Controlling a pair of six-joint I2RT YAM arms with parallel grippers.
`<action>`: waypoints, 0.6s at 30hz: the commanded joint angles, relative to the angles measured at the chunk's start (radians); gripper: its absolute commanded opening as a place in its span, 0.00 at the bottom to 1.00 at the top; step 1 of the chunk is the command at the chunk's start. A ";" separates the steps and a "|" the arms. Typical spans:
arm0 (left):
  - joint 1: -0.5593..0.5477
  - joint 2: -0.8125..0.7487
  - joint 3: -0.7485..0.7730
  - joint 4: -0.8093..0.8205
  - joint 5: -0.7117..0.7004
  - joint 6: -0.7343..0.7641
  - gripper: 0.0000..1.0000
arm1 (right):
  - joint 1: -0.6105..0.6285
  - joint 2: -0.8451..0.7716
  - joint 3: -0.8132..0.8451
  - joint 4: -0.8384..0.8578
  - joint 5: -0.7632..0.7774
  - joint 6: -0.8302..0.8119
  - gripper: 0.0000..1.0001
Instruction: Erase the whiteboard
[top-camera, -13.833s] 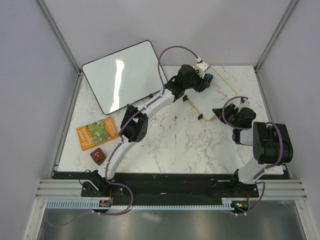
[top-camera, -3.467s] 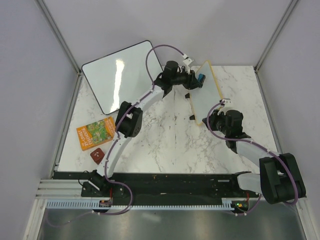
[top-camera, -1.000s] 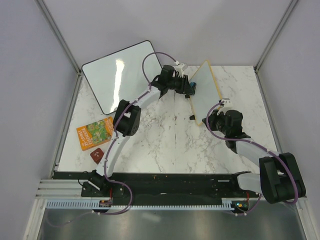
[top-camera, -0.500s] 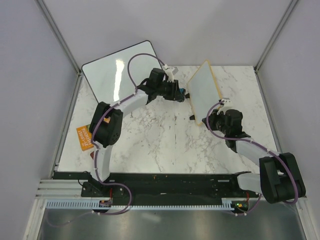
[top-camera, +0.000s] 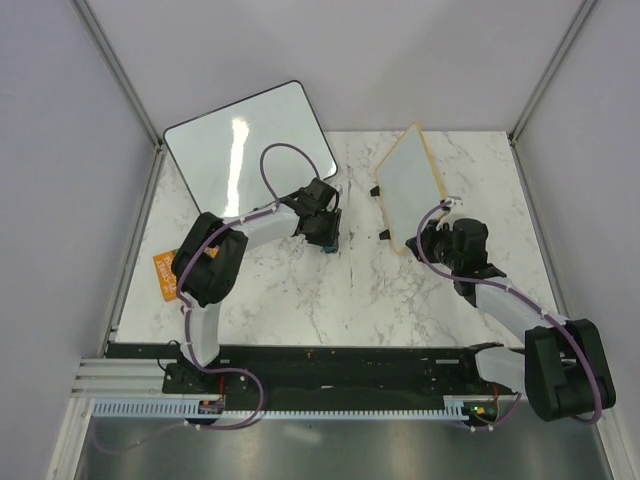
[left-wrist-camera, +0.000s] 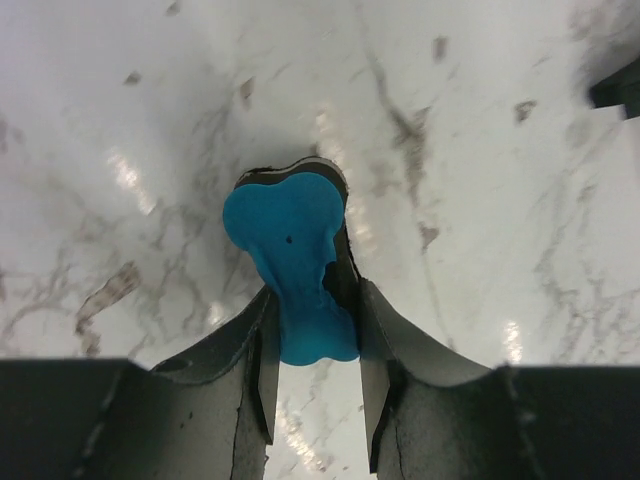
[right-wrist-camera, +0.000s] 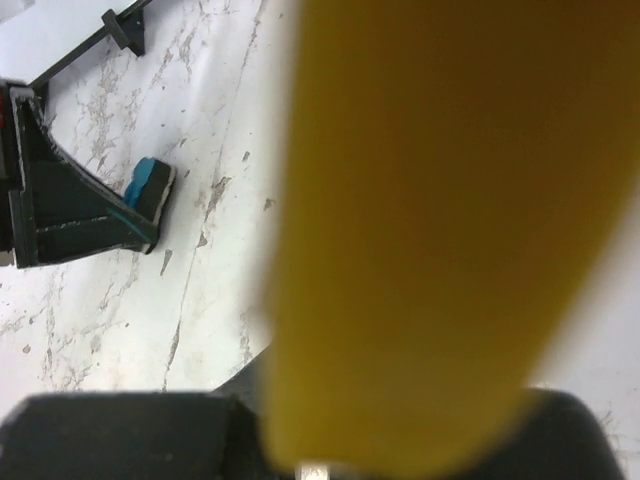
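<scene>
The whiteboard (top-camera: 408, 183), pale wood-framed, stands tilted up on its edge at the back right of the marble table; its face shows no writing from above. My right gripper (top-camera: 434, 236) is shut on its lower near corner, and the blurred yellow frame (right-wrist-camera: 430, 220) fills the right wrist view. My left gripper (top-camera: 328, 236) is low over the table, left of the board and apart from it, shut on a blue eraser (left-wrist-camera: 290, 260). The eraser's felt side faces the marble. In the right wrist view the eraser (right-wrist-camera: 148, 182) shows at the left.
A larger black-framed glossy board (top-camera: 245, 150) leans at the back left. An orange book (top-camera: 163, 277) lies at the left edge, partly under my left arm. The whiteboard's black clip feet (top-camera: 377, 191) stick out toward the table's middle.
My left arm has drawn back from the whiteboard, left and down toward the table's middle, with the eraser still in it. The whiteboard stays tilted in my right gripper.
</scene>
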 joint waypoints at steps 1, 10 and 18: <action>-0.021 -0.052 -0.071 -0.078 -0.197 -0.016 0.02 | 0.015 0.004 -0.007 -0.170 -0.029 0.027 0.00; -0.024 -0.056 -0.054 -0.119 -0.239 0.006 0.38 | 0.015 0.056 -0.001 -0.189 0.011 0.042 0.13; -0.040 -0.059 -0.039 -0.121 -0.274 0.038 0.62 | 0.014 0.059 -0.003 -0.178 -0.004 0.041 0.39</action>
